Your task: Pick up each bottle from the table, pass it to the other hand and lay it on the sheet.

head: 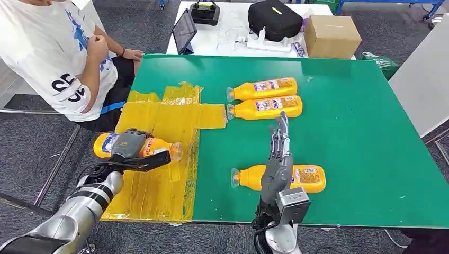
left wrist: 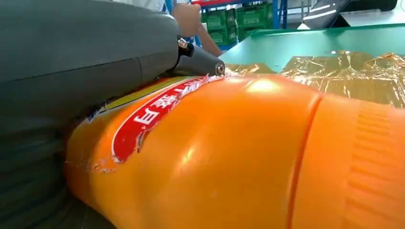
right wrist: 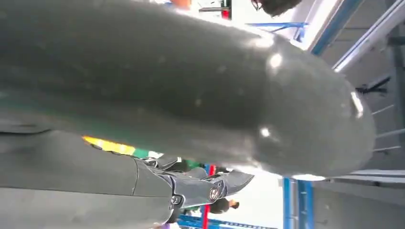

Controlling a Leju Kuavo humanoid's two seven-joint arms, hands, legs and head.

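1. My left hand [head: 129, 147] grips an orange bottle [head: 159, 146] around its body, held on its side over the near left part of the yellow sheet [head: 159, 190], cap end pointing toward the green tabletop [head: 360, 132].
2. Left wrist view: the bottle's red-and-white label [left wrist: 153, 114] sits right against my palm, and the crinkled sheet lies beyond it.
3. My right hand [head: 276, 164] holds nothing; its fingers [head: 280, 129] are straight and spread, pointing away from me. It is above the middle of the nearest bottle [head: 310, 178], which lies flat on the tabletop near the front edge; can't tell whether it touches.
4. Two more bottles [head: 265, 99] lie side by side further back, caps toward the sheet, just beside its far right corner.
5. A person in a white shirt [head: 47, 47] sits at the tabletop's left side.
6. A cardboard box [head: 332, 36], black bag [head: 275, 18] and tablet [head: 184, 30] sit on a white table behind.
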